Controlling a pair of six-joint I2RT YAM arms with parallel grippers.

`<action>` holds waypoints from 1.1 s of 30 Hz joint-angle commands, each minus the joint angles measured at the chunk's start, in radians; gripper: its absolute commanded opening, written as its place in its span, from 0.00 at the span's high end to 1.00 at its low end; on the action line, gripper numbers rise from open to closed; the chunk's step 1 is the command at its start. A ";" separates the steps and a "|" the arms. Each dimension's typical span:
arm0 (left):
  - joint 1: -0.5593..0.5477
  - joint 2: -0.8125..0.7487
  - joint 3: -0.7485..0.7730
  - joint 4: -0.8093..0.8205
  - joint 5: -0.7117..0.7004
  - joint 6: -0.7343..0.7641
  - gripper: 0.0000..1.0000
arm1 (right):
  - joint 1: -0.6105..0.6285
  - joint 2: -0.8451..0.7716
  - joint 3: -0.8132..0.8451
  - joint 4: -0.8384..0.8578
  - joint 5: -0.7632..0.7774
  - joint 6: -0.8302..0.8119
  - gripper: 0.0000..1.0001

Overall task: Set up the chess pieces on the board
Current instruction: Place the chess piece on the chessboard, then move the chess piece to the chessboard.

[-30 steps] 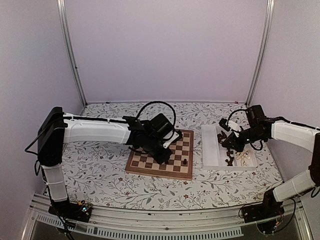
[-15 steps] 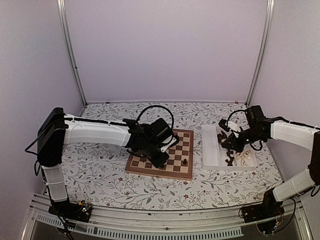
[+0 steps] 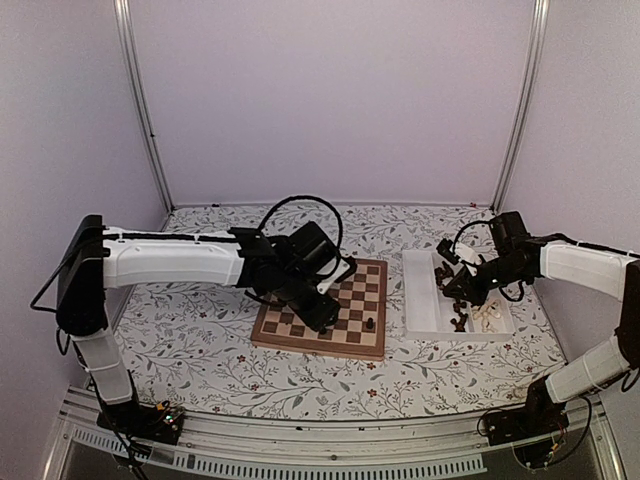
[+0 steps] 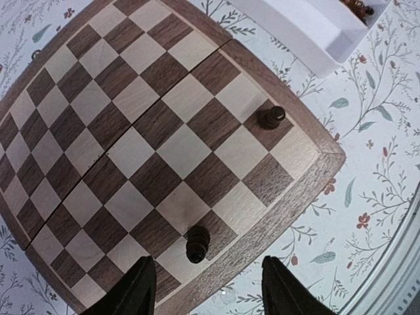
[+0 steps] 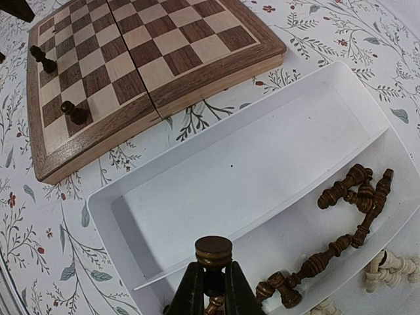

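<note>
Your left end effector (image 4: 209, 272) is spread wide over the board's (image 4: 151, 138) edge, with nothing between its fingers. 1 standing dark piece (image 4: 197, 243) is just beyond them, and a 2nd dark piece (image 4: 270, 117) stands further along. Your right end effector (image 5: 213, 270) pinches a held dark piece (image 5: 213, 251) above the white tray (image 5: 230, 164), where loose dark pieces (image 5: 357, 190) lie.

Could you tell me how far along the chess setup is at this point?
Barely begun. Done: two dark pieces stand on the board, the left gripper open over one. In hand: the right gripper holds another dark piece above the tray. Left: the loose pieces lying there, dark and cream.
</note>
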 commanded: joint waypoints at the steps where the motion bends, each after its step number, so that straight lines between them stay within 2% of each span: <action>1: 0.043 -0.061 -0.005 0.042 0.052 -0.014 0.44 | 0.003 0.009 0.010 0.000 0.000 0.006 0.91; 7: 0.096 -0.022 -0.011 0.064 0.125 -0.014 0.57 | 0.002 0.007 0.009 0.000 0.003 0.006 0.91; 10: 0.121 0.002 -0.013 0.078 0.196 -0.022 0.57 | 0.003 0.007 0.008 -0.001 0.006 0.007 0.91; 18: 0.137 0.028 -0.020 0.083 0.317 -0.024 0.50 | 0.002 0.009 0.007 -0.001 0.010 0.008 0.91; 26: 0.134 0.057 -0.026 0.024 0.275 -0.003 0.58 | 0.003 0.020 0.008 0.000 0.011 0.007 0.91; 33: 0.125 0.077 -0.023 0.015 0.276 0.005 0.59 | 0.003 0.025 0.010 -0.001 0.011 0.008 0.91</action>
